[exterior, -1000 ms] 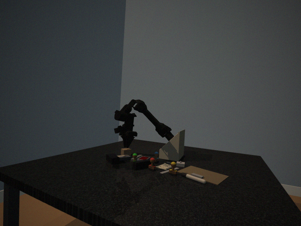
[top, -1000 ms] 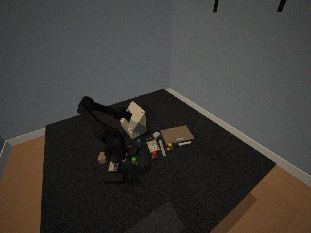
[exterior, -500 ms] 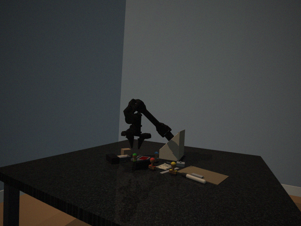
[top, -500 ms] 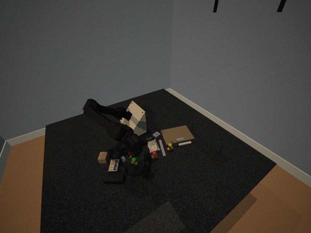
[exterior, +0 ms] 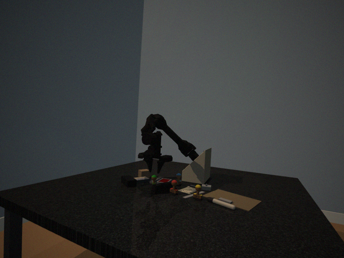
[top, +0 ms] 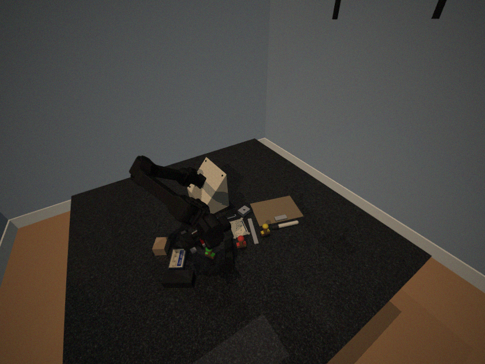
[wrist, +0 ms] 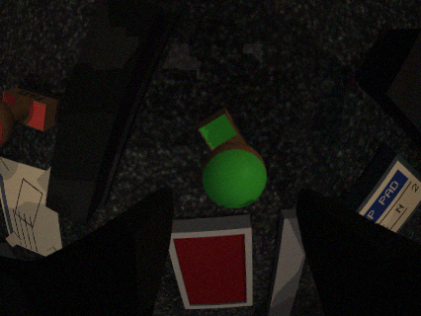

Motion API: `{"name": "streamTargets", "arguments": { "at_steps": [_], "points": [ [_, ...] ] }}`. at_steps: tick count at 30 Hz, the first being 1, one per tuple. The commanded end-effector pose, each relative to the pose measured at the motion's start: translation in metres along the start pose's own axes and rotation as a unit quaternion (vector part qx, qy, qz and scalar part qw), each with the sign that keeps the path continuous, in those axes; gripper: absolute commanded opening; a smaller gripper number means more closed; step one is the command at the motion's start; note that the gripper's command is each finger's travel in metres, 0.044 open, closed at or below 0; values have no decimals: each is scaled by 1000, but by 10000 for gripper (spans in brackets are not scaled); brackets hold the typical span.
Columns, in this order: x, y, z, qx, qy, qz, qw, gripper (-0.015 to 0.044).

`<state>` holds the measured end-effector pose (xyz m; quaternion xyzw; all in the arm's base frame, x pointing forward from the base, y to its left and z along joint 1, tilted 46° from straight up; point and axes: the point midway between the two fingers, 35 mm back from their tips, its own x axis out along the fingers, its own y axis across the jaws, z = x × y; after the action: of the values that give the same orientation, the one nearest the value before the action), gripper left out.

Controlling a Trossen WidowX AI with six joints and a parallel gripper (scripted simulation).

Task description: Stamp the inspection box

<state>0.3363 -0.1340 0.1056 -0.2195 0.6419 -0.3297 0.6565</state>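
With its jaws parted and gripping nothing, the tool (top: 224, 250) (exterior: 154, 171) (wrist: 235, 195) could topple the green-knobbed stamp (top: 209, 252) (exterior: 154, 179) (wrist: 234, 178) (maybe PASS) by descending off-centre.

From my end: dim rm, blue-grey walls (top: 352, 97) (exterior: 236, 83) meeting in a corner — pale skirting (top: 324, 180) (exterior: 330, 216) along the base. Dark speckled worktop (top: 313, 282) (exterior: 138, 222), approx. orange-brown floor (top: 35, 274) (exterior: 47, 236) below.

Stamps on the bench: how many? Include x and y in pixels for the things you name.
4: green-knobbed stamp (top: 209, 252) (exterior: 154, 179) (wrist: 234, 178) beside the red ink pad (exterior: 164, 180) (wrist: 211, 269); blue (exterior: 178, 178) behind the pad in the exterior view; red (top: 241, 241) (exterior: 173, 186) by the card (top: 238, 228) (exterior: 188, 189) (wrist: 31, 209); yellow (top: 265, 229) (exterior: 197, 191) by the marker (top: 288, 224) (exterior: 223, 203). Others may be hidden.
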Motion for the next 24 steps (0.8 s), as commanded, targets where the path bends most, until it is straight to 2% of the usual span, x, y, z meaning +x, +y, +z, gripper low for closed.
{"name": "streamTargets", "arguments": {
  "at_steps": [1,24],
  "points": [
    [7,0,0,-4,1,-2,1000,228],
    [44,0,-2,-4,1,-3,1000,228]
  ]
}}
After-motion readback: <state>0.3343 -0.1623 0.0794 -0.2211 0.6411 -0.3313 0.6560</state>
